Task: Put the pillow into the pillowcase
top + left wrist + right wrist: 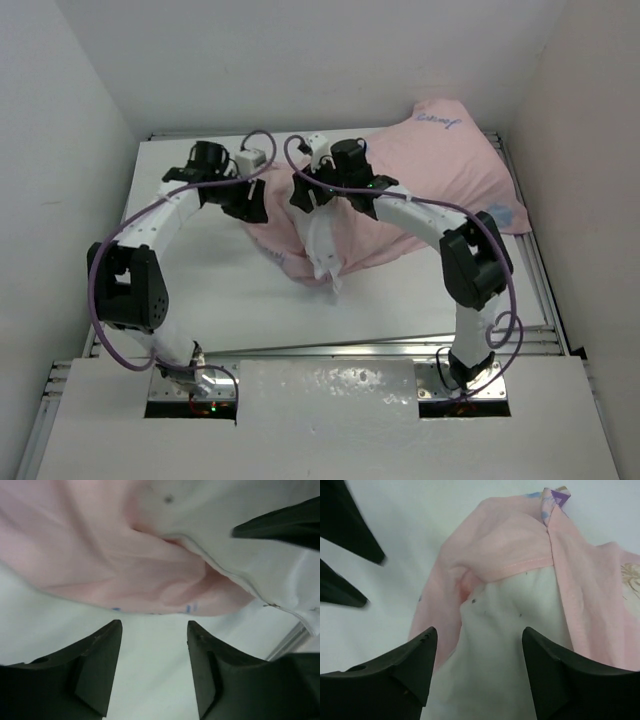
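The pillowcase (pixel 440 170) lies pale pink side out at the back right of the table, bulging. A white corner of the pillow (pixel 325 252) sticks out of its open left end towards the front. My right gripper (pixel 306 196) is open above that opening; in the right wrist view (pixel 480 632) its jaws straddle the white pillow (pixel 510 630), with the pink hem (pixel 510 545) just beyond. My left gripper (pixel 254 207) is open and empty beside the case's left edge; in the left wrist view (pixel 154 625) it hangs over bare table, with pink fabric (pixel 100 555) and pillow (pixel 210 515) ahead.
The white table (pixel 230 300) has metal rails along its edges (pixel 545 290) and white walls close on three sides. Purple cables loop over both arms. The two grippers are near each other; the right one's finger (pixel 285 522) shows in the left wrist view.
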Tool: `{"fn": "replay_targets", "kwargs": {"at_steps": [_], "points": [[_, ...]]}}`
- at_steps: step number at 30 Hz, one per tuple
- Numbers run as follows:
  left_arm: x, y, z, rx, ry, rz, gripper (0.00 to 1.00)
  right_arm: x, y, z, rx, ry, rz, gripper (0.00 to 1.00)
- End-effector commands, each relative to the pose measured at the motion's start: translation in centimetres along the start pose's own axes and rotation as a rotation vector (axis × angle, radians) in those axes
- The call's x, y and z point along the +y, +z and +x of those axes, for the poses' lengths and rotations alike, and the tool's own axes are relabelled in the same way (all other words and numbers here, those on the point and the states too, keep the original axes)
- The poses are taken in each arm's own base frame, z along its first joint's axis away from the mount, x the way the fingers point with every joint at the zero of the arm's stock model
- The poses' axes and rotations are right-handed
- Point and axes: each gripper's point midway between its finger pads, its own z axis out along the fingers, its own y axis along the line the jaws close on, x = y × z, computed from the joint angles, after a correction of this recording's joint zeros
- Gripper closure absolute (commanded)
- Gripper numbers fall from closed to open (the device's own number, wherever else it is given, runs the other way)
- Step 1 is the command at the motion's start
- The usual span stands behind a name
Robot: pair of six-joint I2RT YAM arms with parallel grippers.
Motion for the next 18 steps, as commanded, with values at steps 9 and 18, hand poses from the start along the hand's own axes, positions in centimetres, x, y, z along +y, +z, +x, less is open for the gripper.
{"fn": "replay_targets", "kwargs": {"at_steps": [9, 18], "points": [[-1.3, 6.9, 3.5, 0.1, -0.003, -0.102, 0.2, 2.3, -13.0, -2.7, -0.045, -0.062, 0.146, 0.31], [0.1, 12.5, 3.3, 0.057, -0.056, -0.214, 0.19, 3.4, -14.3, 4.0, -0.052, -0.046, 0.241, 0.31]]}}
